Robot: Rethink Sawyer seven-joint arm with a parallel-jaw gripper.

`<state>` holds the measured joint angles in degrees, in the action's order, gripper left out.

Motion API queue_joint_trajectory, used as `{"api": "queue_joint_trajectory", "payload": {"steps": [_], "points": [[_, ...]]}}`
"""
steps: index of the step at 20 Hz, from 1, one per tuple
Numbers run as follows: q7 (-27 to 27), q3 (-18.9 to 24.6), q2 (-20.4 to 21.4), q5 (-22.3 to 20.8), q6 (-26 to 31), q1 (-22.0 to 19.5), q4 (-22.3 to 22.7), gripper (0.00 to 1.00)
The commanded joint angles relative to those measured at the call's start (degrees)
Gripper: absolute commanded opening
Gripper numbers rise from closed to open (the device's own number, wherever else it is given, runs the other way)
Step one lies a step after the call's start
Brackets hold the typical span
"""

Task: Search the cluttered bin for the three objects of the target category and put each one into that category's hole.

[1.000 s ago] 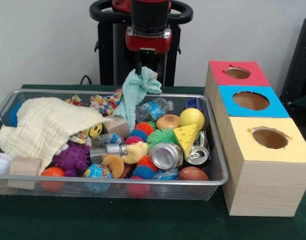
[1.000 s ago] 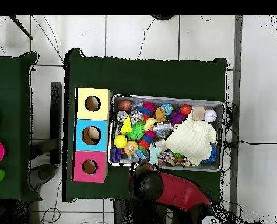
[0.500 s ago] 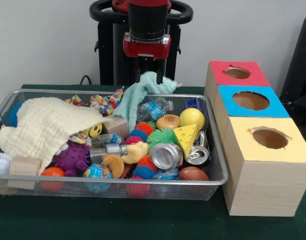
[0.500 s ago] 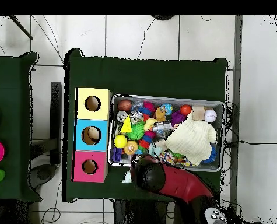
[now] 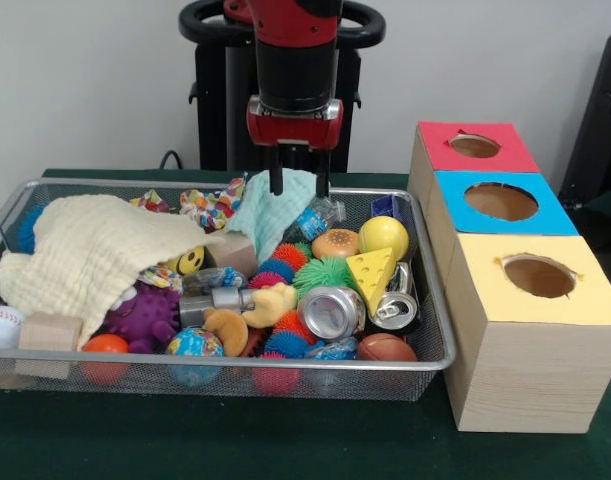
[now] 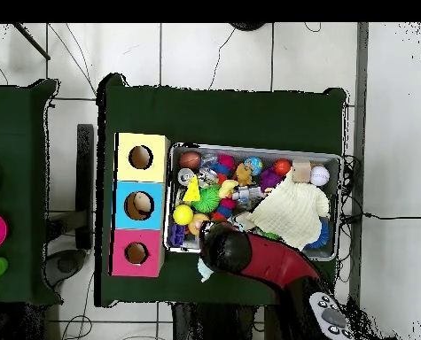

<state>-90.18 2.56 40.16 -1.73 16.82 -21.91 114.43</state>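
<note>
your gripper [image 5: 296,186] is hanging at upper centre, fingers spread, with the teal cloth [image 5: 268,213] lying released directly beneath on the bin [image 5: 425,330] rim.

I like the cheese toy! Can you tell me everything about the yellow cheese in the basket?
The cheese is a yellow wedge with round holes, and it looks rubbery. It stands tilted in the wire bin's right part, leaning among other toys. A green spiky ball sits beside it, a yellow ball behind it, and silver cans just in front.
</note>
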Motion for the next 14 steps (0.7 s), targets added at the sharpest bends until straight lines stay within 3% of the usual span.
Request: {"api": "queue_joint_trajectory", "payload": {"steps": [1,5,11,14], "points": [[-9.18,5.4,-3.84,3.82,-1.31,-0.48,-8.15,1.0],[-9.58,6.91,-4.0,5.06,-2.67,-1.53,-7.74,1.0],[-10.49,4.59,-4.04,5.86,-1.54,0.21,-9.97,1.0],[-11.66,4.16,-5.4,6.6,-4.64,0.52,-11.51,1.0]]}}
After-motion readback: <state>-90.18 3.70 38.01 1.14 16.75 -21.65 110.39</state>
